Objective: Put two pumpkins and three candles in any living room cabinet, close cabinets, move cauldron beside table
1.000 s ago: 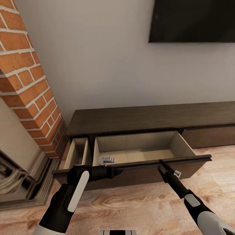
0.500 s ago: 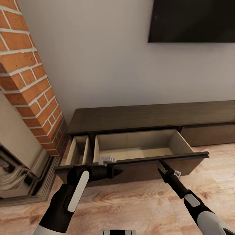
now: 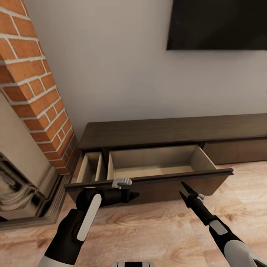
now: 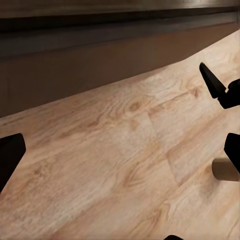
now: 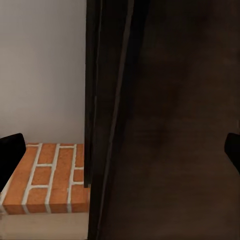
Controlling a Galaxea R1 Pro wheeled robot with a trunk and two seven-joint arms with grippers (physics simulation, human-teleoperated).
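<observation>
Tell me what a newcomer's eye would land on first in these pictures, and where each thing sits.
The long dark cabinet against the wall catches the eye, its wide drawer pulled out to show a pale inside with no pumpkin or candle visible. To its left rises a red brick chimney column, and a black screen hangs on the wall above. Both arms reach toward the drawer front, the left hand and the open right hand just before it.

The dark cabinet (image 5: 170,120) front is being viewed close up, with brick (image 5: 47,177) and pale wall (image 5: 42,65) beside it.
</observation>
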